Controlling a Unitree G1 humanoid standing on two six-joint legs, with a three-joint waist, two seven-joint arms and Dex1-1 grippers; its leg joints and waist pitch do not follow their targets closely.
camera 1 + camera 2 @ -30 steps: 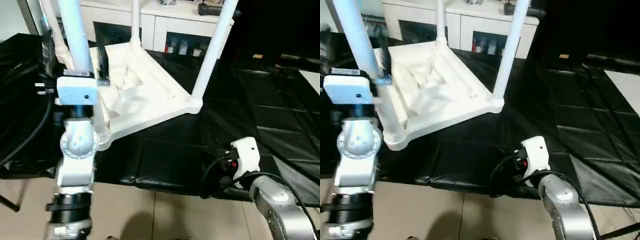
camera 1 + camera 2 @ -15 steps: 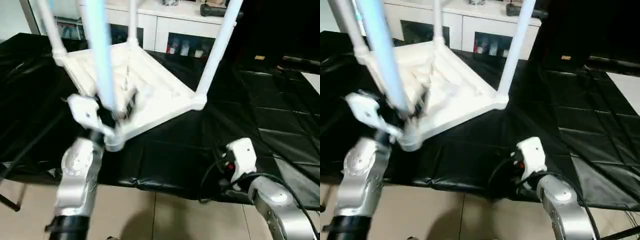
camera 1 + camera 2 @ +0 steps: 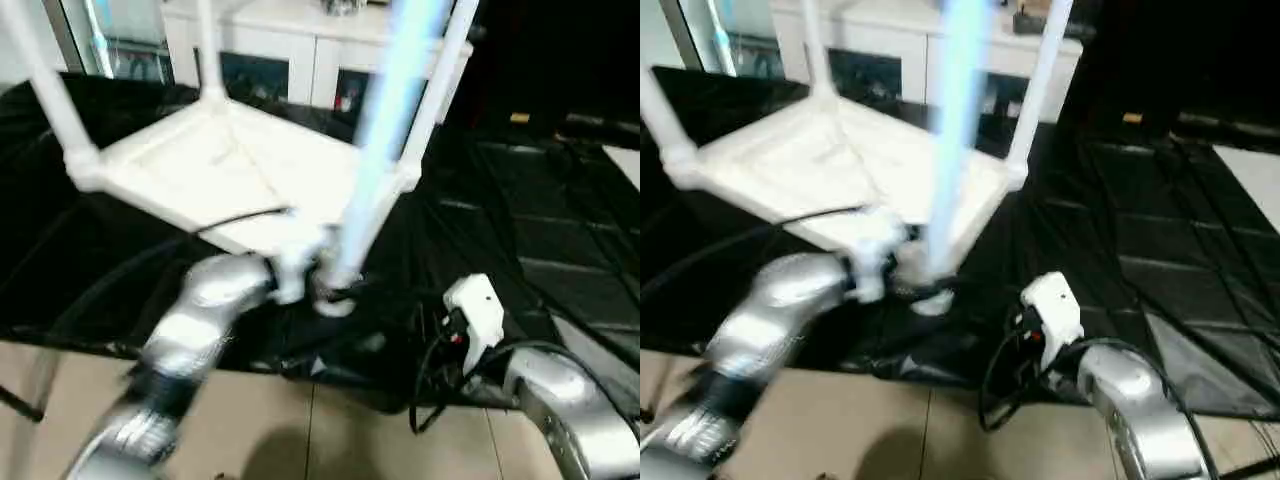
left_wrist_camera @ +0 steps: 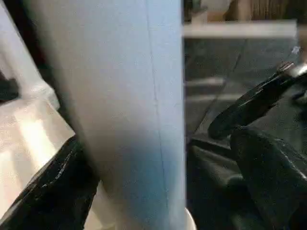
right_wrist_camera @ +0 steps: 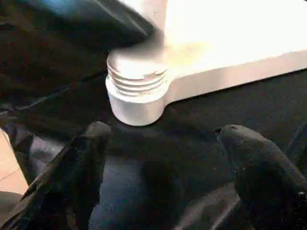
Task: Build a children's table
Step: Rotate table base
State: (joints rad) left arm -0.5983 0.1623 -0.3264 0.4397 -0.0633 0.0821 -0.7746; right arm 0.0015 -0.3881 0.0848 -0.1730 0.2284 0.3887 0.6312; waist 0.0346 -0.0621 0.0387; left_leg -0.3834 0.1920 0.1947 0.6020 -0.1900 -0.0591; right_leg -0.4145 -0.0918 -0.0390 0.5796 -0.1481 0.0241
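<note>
**Left gripper clamped on a leg at the near corner socket**

Closest to me, my right gripper (image 5: 158, 158) sits low at the near edge of the black mat (image 3: 520, 210), its two black fingers (image 5: 259, 158) spread wide with nothing between them. They point at the tabletop's round near corner socket (image 5: 136, 93), whose ribbed collar stands just beyond the fingertips, not touching.

Just past that, my left gripper (image 4: 158, 182) has its fingers (image 4: 53, 187) on either side of a white tube leg (image 3: 385, 140), closed against it low down, near where the leg meets the corner socket. The leg rises tilted.

The white tabletop (image 3: 215, 165) lies upside down on the mat, ribbed underside up, with three more legs (image 3: 445, 70) standing from its other corners. Behind it stands a white cabinet (image 3: 300, 40) with glass doors.
</note>
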